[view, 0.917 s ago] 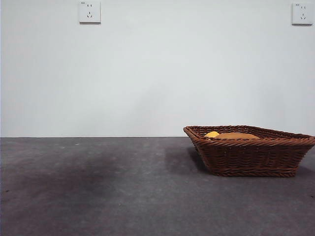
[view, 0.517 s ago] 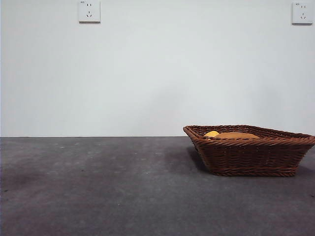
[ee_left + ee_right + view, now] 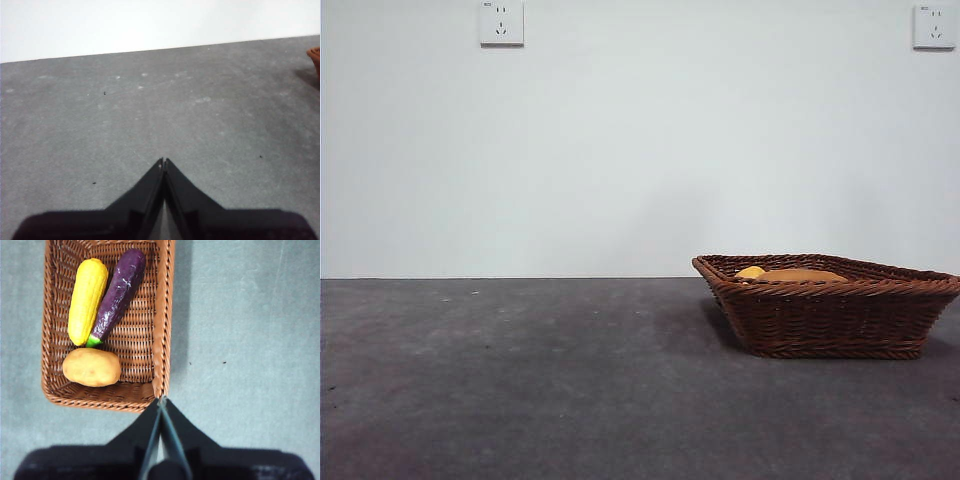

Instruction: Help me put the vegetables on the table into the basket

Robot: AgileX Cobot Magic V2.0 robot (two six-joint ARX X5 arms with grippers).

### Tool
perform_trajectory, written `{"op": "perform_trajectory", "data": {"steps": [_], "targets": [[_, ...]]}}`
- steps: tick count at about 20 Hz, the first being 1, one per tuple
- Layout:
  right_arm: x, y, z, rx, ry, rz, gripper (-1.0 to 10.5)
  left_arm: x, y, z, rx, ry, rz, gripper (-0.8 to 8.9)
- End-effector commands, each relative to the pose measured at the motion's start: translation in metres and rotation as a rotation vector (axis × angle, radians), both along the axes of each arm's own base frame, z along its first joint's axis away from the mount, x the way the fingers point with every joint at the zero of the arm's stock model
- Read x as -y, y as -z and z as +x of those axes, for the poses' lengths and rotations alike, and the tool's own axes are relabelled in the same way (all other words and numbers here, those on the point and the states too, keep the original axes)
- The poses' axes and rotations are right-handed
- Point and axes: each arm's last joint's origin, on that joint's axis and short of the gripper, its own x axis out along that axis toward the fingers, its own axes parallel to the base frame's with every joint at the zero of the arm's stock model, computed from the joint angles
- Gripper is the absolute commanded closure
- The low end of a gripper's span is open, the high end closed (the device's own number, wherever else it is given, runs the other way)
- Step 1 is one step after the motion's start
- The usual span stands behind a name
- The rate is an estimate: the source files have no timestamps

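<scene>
Vegetables (image 3: 102, 315) inside basket (image 3: 162, 315), beneath closed empty right tool (image 3: 161, 401); left tool (image 3: 163, 161) likewise closed.

— Where are your grippers?
— My left gripper (image 3: 163, 161) hangs above the table (image 3: 150, 110), jaws pressed together, tips touching, holding nothing. My right gripper (image 3: 161, 400) hangs high, pointing down at a tilt, tips over the basket (image 3: 162, 315) rim.
— And its jaws?
— Closed tip to tip, nothing between them. Neither arm shows in the front view
</scene>
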Motion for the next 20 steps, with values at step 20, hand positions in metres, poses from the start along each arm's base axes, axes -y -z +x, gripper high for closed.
{"op": "perform_trajectory", "data": {"steps": [20], "targets": [[0.003,-0.035,0.044,0.597,0.000,-0.049,9.5,-0.003,0.008,0.000,0.011,-0.082,-0.058,8.17]]}}
